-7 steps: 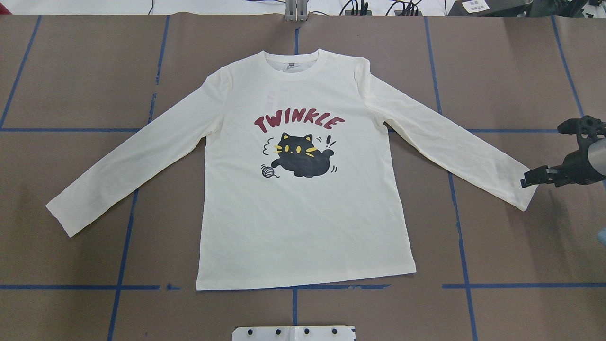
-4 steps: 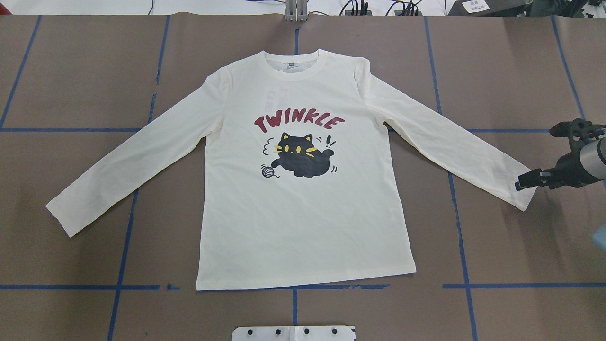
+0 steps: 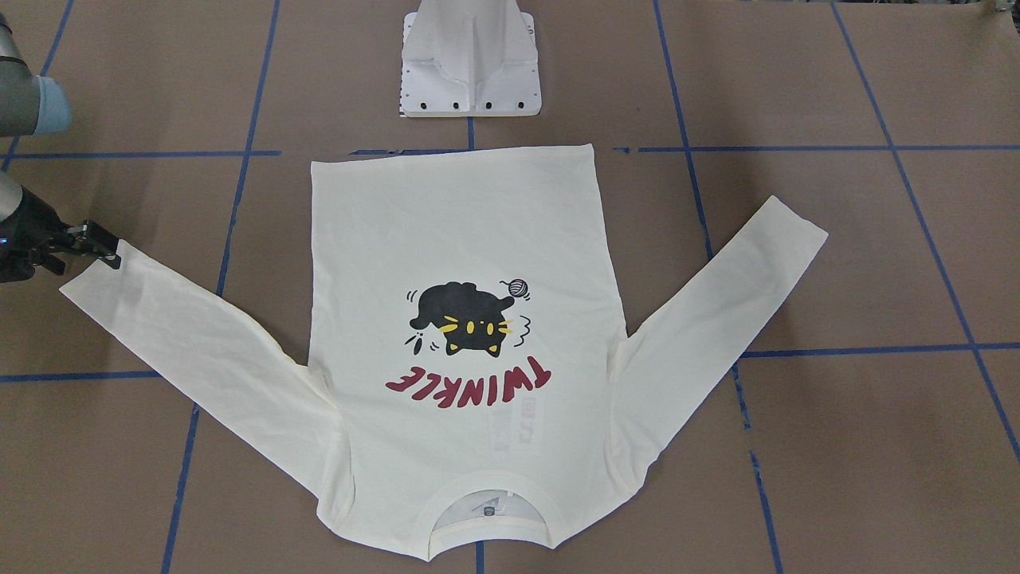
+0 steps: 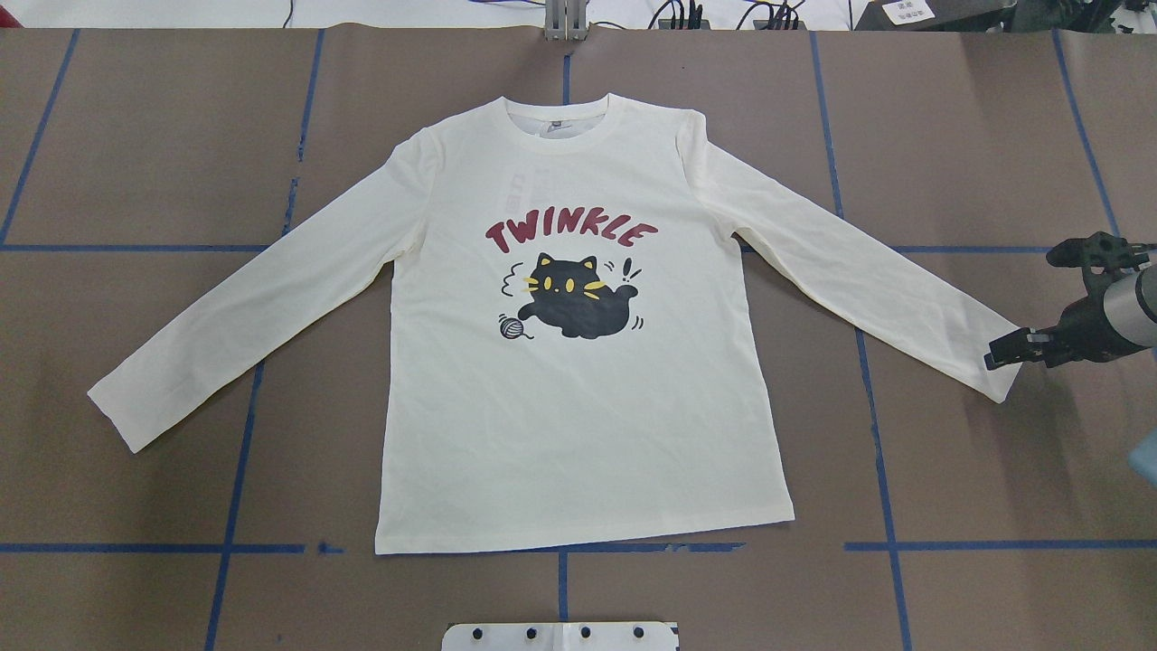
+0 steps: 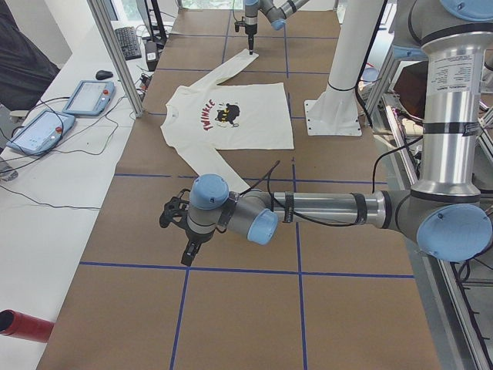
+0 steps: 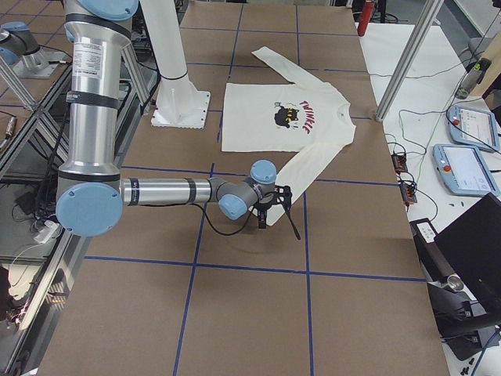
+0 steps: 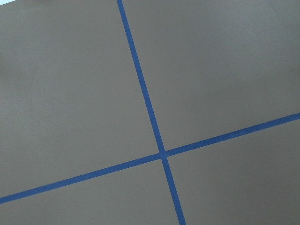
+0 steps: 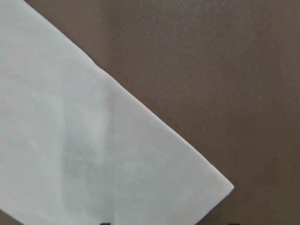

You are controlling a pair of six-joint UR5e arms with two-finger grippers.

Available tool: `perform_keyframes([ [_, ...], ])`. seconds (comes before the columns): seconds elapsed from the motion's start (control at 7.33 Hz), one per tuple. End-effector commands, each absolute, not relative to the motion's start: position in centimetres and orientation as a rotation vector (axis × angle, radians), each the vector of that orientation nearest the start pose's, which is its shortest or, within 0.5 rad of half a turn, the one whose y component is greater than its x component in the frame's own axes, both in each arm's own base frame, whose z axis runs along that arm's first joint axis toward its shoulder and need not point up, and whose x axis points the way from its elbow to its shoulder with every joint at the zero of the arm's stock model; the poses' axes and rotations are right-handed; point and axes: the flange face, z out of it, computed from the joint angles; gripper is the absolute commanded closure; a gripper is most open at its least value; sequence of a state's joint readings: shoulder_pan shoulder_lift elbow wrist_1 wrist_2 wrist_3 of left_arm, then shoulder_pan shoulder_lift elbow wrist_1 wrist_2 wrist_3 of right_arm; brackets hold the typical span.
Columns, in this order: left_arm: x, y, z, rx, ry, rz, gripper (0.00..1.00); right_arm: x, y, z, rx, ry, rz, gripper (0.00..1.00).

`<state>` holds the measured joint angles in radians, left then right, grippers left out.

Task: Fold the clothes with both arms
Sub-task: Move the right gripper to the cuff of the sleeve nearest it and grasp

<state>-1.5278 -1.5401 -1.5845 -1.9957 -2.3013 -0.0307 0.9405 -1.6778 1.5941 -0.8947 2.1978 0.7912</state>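
The cream long-sleeved T-shirt (image 4: 578, 425) lies flat and face up on the brown table, with its cat print and red lettering showing and both sleeves spread out. My right gripper (image 4: 992, 354) is at the cuff of the right sleeve (image 4: 958, 339), low over the cloth. In the right wrist view its two dark fingertips (image 8: 105, 221) stand wide apart over the cuff corner (image 8: 206, 183), so it is open. My left gripper (image 5: 187, 254) points down over bare table, well short of the left sleeve (image 4: 181, 362). Whether it is open or shut I cannot tell.
Blue tape lines (image 7: 161, 154) grid the table. The white pedestal base (image 3: 470, 72) stands just behind the shirt's hem. Teach pendants (image 5: 88, 96) and cables lie on a side bench beyond the collar end, behind aluminium posts (image 5: 115, 54).
My right gripper has crept slightly inward onto the right sleeve's cuff. The shirt has not moved.
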Motion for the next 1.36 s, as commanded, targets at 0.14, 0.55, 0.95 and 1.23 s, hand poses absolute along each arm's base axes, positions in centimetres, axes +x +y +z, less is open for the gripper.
perform_keyframes([
  [0.14, -4.5, -50.6, 62.0, 0.368, 0.733, 0.167, 0.00, -22.0, -42.7, 62.9, 0.037, -0.831, -0.036, 0.83],
  [0.55, -4.5, -50.8, 61.9, 0.367, 0.734, 0.162, 0.00, -23.1, -44.3, 61.0, 0.036, -0.832, -0.035, 1.00],
  [0.95, -4.5, -50.8, 61.8, 0.370, 0.735, 0.162, 0.00, -24.1, -46.9, 53.6, 0.108, -0.891, -0.053, 1.00],
  [1.23, -4.5, -50.9, 61.7, 0.370, 0.735, 0.162, 0.00, -26.9, -51.1, 45.0, 0.166, -0.949, -0.077, 1.00],
])
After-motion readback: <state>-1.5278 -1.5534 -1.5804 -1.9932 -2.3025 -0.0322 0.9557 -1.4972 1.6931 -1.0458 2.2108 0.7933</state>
